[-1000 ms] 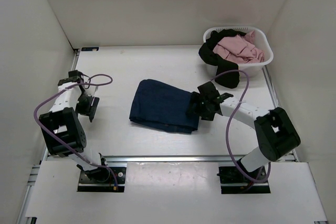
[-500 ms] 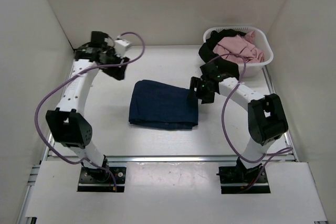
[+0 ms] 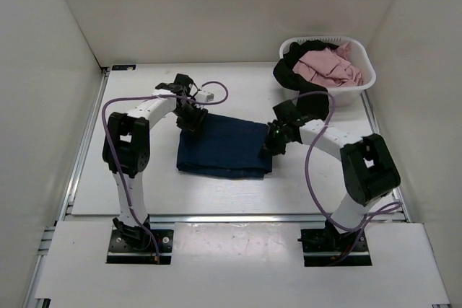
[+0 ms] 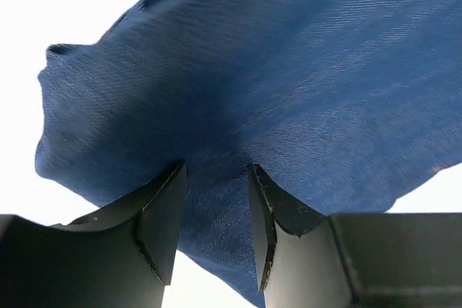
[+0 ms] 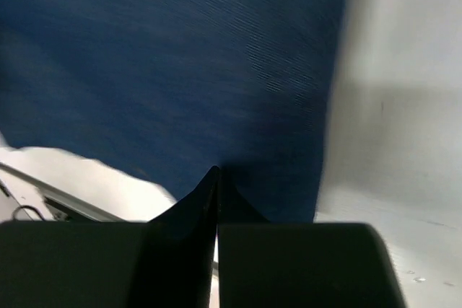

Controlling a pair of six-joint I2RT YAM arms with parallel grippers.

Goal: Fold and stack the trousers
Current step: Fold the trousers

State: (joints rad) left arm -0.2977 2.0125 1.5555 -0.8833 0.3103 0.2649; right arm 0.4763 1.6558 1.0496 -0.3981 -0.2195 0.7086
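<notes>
On the tabletop [image 3: 166, 187] the folded navy denim trousers [image 3: 224, 146] lie lengthwise left to right between both arms, the left hand [image 3: 192, 124] half-open on their far-left corner, the right hand [image 3: 270, 145] closed tight at their right edge.

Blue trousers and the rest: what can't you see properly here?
Blue trousers, top view: folds hide waistband and legs.
Right claw, right wrist view: blurred; whether it pinches cloth is unclear.
Black trousers, top view: mostly hidden by pink cloth and basket.
</notes>
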